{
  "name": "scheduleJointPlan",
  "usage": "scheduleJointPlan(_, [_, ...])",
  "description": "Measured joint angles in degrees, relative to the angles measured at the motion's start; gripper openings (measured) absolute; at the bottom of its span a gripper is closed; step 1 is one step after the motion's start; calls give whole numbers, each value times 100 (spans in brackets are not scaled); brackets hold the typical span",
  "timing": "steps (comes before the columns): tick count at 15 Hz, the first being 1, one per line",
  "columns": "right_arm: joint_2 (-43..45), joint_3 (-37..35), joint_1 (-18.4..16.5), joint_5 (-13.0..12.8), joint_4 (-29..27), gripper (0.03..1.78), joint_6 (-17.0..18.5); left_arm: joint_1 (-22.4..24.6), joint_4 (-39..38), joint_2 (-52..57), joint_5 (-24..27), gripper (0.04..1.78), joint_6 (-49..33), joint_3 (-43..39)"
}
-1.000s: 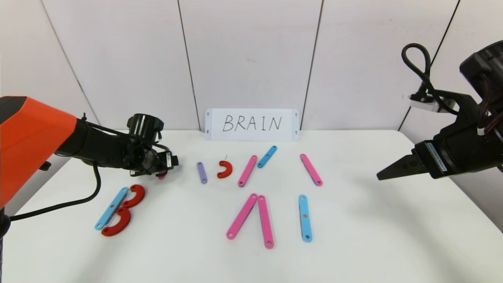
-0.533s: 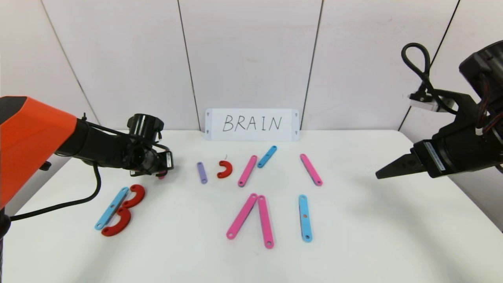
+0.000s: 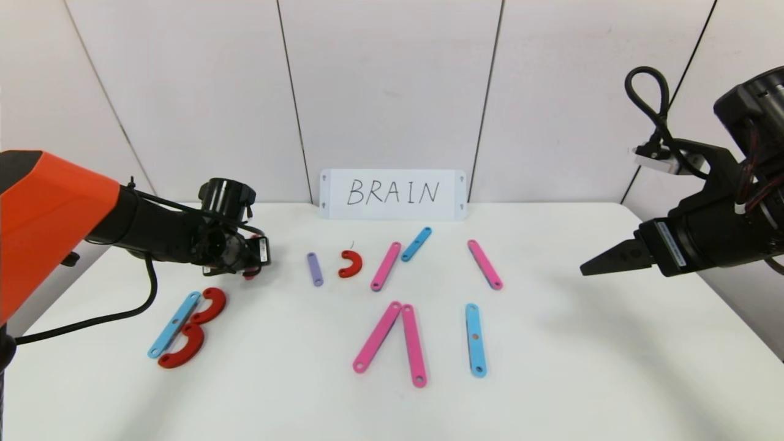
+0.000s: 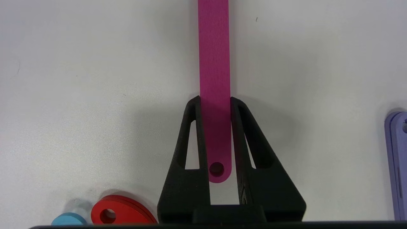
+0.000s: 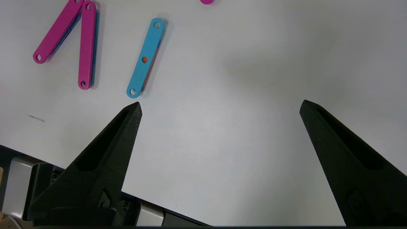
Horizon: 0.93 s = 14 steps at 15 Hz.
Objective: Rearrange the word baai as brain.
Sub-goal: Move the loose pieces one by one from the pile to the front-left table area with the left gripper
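The flat letter pieces lie on the white table (image 3: 582,367). A blue strip (image 3: 174,323) with two red curves (image 3: 208,305) forms a B at the left. My left gripper (image 3: 250,264) is just beyond the B, low over the table. In the left wrist view it (image 4: 215,98) is shut on the end of a pink strip (image 4: 213,47). A purple strip (image 3: 315,269), a red curve (image 3: 351,264), pink strips (image 3: 386,266) and blue strips (image 3: 475,339) lie in the middle. My right gripper (image 3: 591,267) hovers open and empty at the right (image 5: 219,106).
The white card with BRAIN handwritten (image 3: 393,193) leans on the back wall. Two pink strips (image 3: 413,345) meet in an inverted V near the front middle. A pink strip (image 3: 484,264) lies at the back right. The table's near edge (image 5: 178,219) shows in the right wrist view.
My right gripper has drifted slightly left. My left gripper has closed on the pink strip. The pieces on the table have not moved.
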<state>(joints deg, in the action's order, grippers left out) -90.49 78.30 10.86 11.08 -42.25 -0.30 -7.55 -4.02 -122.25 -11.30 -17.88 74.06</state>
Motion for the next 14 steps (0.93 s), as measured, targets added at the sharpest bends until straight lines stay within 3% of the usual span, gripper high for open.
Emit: scheduleJointPlan(14, [44, 11, -9, -1, 4, 174, -11, -438, 37, 1346, 4, 27, 243, -925])
